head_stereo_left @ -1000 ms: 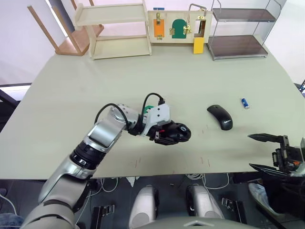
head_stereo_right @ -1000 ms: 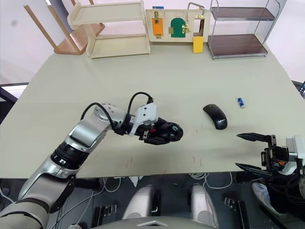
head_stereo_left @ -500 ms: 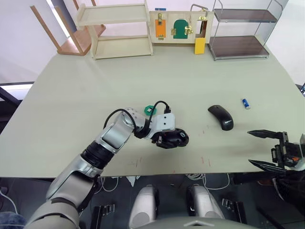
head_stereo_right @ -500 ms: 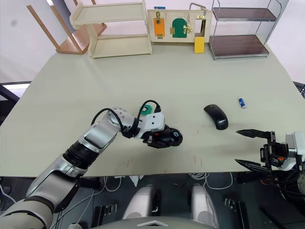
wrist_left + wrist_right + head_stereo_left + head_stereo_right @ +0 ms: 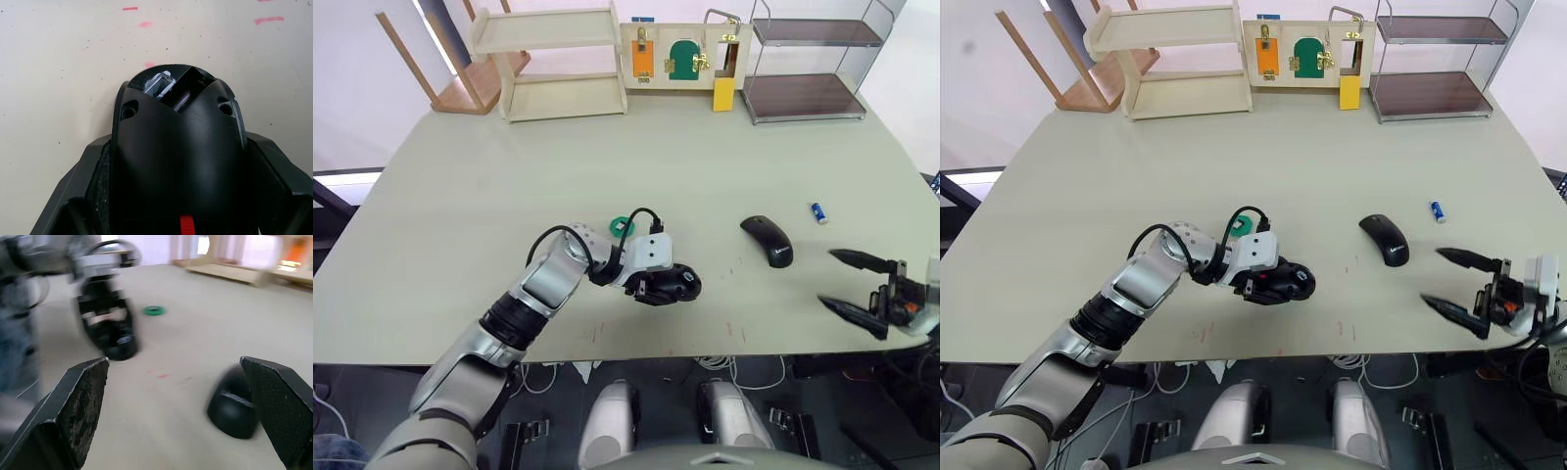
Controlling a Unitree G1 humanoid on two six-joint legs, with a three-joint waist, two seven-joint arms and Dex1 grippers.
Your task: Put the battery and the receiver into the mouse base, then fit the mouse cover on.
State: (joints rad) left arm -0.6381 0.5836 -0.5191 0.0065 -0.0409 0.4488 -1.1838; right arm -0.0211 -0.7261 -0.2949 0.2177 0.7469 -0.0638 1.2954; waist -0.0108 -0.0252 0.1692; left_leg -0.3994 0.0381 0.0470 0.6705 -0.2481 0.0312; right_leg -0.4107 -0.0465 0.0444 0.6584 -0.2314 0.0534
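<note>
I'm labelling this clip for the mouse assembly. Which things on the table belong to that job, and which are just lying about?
Part of the job:
- mouse base, held in the left gripper
- mouse cover, lying on the table
- battery, beyond the cover
- right gripper, open, holding nothing

Lying about:
- green disc
- wooden shelf
- latch board
- metal rack

The left arm reaches forward and inward across the table, elbow bent, wrist turned toward the right. The left gripper (image 5: 658, 291) is clamped on the mouse base (image 5: 674, 283), one black finger along each side of it. The right gripper (image 5: 850, 286) hangs off the table's near right edge, its two fingers spread wide.
</note>
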